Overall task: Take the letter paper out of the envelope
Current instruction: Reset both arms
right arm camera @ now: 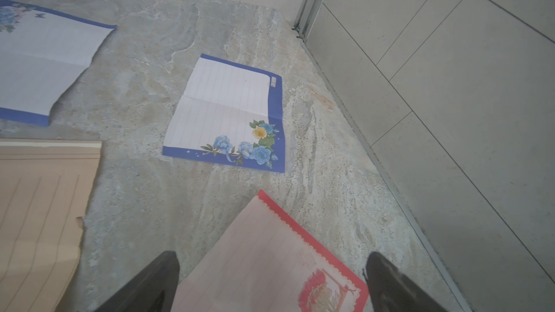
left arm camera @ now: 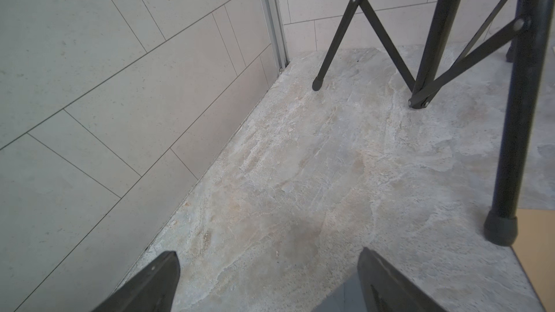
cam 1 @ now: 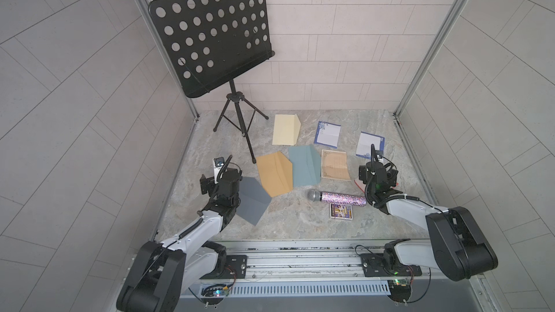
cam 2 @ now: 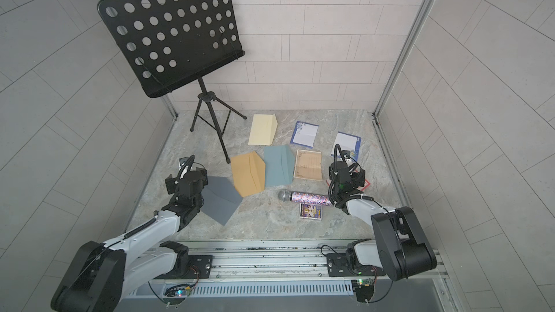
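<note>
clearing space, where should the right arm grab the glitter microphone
Probably take the microphone around the middle of its glitter handle, straight down from above, right pincer open across the barrel. It lies on its side; the mesh head is wider, and a small card sits close along its near side.

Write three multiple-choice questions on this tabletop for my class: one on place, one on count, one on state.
1. The glitter microphone lies: A on a shelf; B beside the small picture card; C inside a box.
2. How many envelopes lie on the table? A two; B three; C four.
3. The right gripper is: A open and empty; B shut on paper; C shut on a pen.
Answers: B, the card sits by its handle; C, cream, orange, teal, grey; A, fingers apart above the red-edged letter paper.
</note>
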### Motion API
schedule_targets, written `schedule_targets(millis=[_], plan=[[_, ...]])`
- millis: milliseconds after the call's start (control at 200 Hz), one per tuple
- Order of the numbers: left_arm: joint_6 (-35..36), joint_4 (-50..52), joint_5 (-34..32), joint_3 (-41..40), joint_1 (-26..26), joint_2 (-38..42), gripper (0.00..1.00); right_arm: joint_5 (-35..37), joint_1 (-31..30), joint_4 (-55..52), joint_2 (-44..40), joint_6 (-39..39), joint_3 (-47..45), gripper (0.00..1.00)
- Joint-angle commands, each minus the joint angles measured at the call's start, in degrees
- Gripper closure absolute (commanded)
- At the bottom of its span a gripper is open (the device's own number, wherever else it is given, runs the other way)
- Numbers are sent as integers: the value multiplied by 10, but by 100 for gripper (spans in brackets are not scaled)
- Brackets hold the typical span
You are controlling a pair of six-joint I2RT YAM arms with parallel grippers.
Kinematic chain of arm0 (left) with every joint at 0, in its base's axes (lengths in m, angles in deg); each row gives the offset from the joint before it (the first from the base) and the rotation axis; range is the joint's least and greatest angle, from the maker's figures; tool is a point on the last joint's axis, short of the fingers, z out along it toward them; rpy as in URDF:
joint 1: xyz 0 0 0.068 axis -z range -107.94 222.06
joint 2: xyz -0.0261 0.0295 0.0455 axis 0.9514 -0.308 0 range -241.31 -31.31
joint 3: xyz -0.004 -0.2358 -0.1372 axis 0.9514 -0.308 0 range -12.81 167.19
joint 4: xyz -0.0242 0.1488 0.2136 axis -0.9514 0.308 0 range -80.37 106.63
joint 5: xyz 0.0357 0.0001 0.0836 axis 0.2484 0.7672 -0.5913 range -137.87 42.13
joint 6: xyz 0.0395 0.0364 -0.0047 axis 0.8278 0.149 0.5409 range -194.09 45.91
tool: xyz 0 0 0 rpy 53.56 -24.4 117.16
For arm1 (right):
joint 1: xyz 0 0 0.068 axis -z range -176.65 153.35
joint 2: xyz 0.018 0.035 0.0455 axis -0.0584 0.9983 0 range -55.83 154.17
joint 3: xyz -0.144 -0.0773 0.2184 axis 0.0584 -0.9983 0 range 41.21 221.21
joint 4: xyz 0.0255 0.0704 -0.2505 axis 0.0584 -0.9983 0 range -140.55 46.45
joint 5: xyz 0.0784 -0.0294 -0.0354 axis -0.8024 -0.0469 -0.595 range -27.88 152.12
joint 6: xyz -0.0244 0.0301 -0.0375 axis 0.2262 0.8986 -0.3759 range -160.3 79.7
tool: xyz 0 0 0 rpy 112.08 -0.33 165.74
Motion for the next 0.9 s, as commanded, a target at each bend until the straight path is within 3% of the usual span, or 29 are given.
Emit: schedule_targets(millis=[0, 220, 355, 470, 585, 655, 685, 805, 895], plan=[[22, -84, -2, -3, -6, -36, 0, -19, 14, 84, 12, -22, 2, 1], [41, -162, 39, 56, -28, -154, 0, -71, 29, 157, 40, -40, -9, 0], [3, -207, 63, 69, -68, -221, 0, -100, 40, 196, 61, -43, -20, 0], [7, -158, 93, 91, -73, -223, 0, -130, 40, 231, 69, -56, -36, 0], [20, -230, 130, 46, -75, -225, 0, -145, 41, 281, 87, -63, -54, 0], [36, -399, 135, 3, -74, -279, 0, -143, 43, 305, 105, -61, -58, 0], [42, -428, 136, 3, -75, -289, 0, -140, 42, 321, 115, -61, -60, 0], [19, -274, 132, 28, -76, -235, 0, -131, 42, 324, 117, -57, -60, 0], [13, -287, 128, 42, -82, -258, 0, -130, 43, 343, 118, -55, -70, 0]])
